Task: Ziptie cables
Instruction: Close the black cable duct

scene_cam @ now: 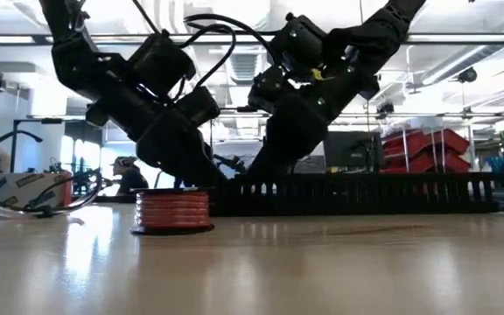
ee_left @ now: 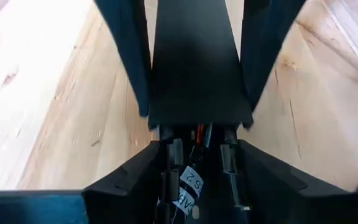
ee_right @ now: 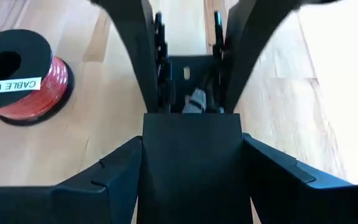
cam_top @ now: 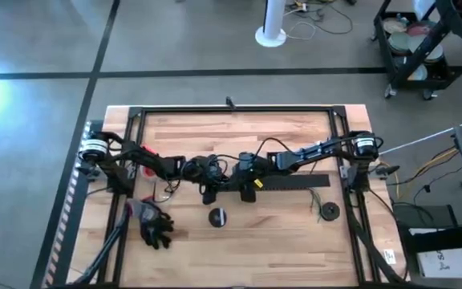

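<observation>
Cables (ee_right: 197, 99) sit inside the duct (cam_top: 295, 181) end; both grippers crowd it, grip state unclear; table front open.

Ziptie too small to tell; duct (scene_cam: 366, 194) hides cables

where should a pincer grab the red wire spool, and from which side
Likely from straight above, closing across the rim. The red wire spool lies flat on the table with its black top disc facing up, and bare wood shows around it. It sits in front of the long black duct.
</observation>
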You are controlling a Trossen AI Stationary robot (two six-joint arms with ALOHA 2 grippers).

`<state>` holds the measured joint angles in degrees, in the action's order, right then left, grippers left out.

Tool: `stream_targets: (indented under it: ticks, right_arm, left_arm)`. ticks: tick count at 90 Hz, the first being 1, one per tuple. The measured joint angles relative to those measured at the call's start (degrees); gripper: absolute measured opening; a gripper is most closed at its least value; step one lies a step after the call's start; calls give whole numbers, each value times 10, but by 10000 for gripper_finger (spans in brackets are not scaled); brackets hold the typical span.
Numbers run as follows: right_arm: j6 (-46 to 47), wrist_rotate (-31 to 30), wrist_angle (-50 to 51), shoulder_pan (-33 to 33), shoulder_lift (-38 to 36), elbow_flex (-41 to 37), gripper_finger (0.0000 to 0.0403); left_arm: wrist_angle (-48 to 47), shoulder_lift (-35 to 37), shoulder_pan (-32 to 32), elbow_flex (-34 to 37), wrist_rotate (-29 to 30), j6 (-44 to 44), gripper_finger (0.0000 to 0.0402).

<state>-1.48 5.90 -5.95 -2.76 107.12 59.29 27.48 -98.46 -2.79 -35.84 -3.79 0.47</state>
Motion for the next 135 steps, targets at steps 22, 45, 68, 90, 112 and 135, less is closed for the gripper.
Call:
stream_targets:
  ticks: [22, 45, 68, 90, 112, 135]
  right_arm:
    - [-1, -1, -6, 0, 1, 1, 225]
    - [0, 4, -24, -9, -3, -11, 221]
    - [4, 1, -8, -10, -2, -13, 219]
    - [4, -1, -11, -10, -2, -14, 225]
    - [4, 2, -6, -10, -4, -16, 222]
    - [0, 7, -10, -10, -4, -16, 220]
  left_arm:
    - [-12, -2, 0, -17, 3, 13, 205]
    - [-105, 62, 0, -11, 7, -2, 246]
    - [-156, 111, 2, 39, 30, -33, 254]
    - [-43, 64, 5, 89, 51, -50, 242]
    - [-13, 18, 9, 81, 61, -37, 224]
    - [-5, 17, 9, 83, 62, -36, 222]
